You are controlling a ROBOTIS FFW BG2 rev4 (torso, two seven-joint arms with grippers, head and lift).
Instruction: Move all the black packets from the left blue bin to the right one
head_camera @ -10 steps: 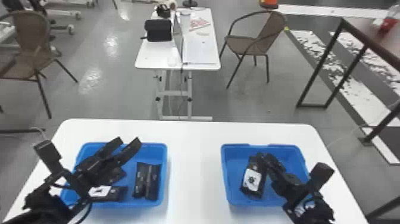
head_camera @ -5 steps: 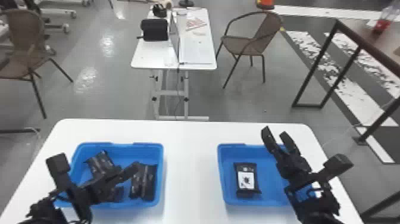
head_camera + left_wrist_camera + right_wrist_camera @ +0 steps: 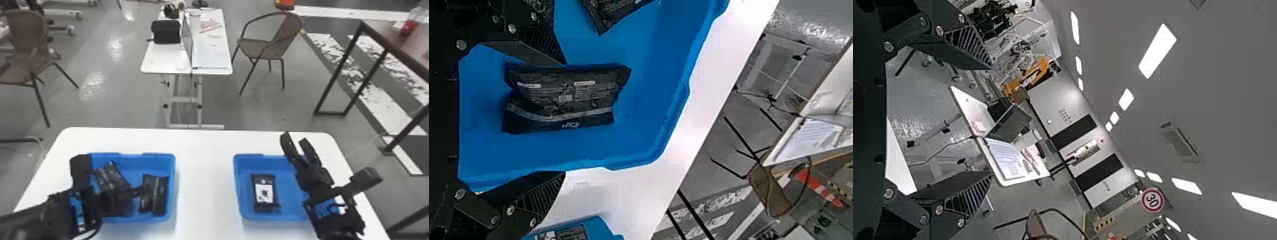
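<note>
A white table [image 3: 204, 191] carries two blue tubs, well apart: the left blue bin [image 3: 172, 191], the source, and the right blue bin [image 3: 289, 204], where the goods are due.

Over the left bin leans the robot's left claw [image 3: 564, 118], fingers apart and clamped on nothing. The right claw [image 3: 294, 138] is up at the far side of the right bin, its fingers also parted and empty. The left claw is by far the nearer to the waiting goods.

Ahead of the left claw, in the gap its fingers frame, a single black packet [image 3: 569, 97] lies near the left bin's right-hand wall. Its long axis runs roughly the way the claw points, away from the robot, so the fingers appear set to close across the narrow way. It would probably call for no shift sideways, as a grab at the centre would catch just the one packet.

A second packet [image 3: 110, 175] lies slantwise farther left in the same bin. A single labelled packet [image 3: 264, 193] rests in the right bin.
</note>
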